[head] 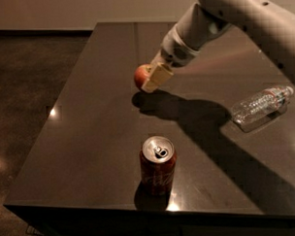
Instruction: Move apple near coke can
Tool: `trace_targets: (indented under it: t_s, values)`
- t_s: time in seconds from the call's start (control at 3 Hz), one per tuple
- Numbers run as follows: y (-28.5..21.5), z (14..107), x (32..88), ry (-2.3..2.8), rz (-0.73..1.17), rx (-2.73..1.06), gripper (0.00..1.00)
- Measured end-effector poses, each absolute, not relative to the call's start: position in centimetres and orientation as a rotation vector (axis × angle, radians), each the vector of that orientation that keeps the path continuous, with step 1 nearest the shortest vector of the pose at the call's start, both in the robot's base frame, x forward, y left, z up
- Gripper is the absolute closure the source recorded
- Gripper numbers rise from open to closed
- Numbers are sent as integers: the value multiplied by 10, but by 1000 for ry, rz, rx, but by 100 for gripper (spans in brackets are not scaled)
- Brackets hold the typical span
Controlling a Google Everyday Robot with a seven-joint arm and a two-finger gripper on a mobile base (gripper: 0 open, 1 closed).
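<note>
Materials and finishes, tabletop lot

Table [85, 141]: dark, smooth, glossy, with light glints. Coke can [158, 169]: red metal, shiny silver top. Bottle [259, 106]: clear ribbed plastic. Apple [141, 75]: smooth skin. Gripper [150, 80], raised over the table's far half and clamping the apple: matt tan pads.
</note>
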State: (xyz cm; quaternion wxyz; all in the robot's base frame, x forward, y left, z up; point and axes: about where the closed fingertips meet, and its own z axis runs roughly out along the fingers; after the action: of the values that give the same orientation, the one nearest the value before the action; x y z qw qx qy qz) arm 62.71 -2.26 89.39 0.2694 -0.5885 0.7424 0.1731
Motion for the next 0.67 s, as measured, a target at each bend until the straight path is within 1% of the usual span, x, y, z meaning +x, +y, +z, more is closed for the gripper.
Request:
trace_targets:
  t_s: [0.67]
  values:
    - [-69,900,567,1811,476,-1772,100]
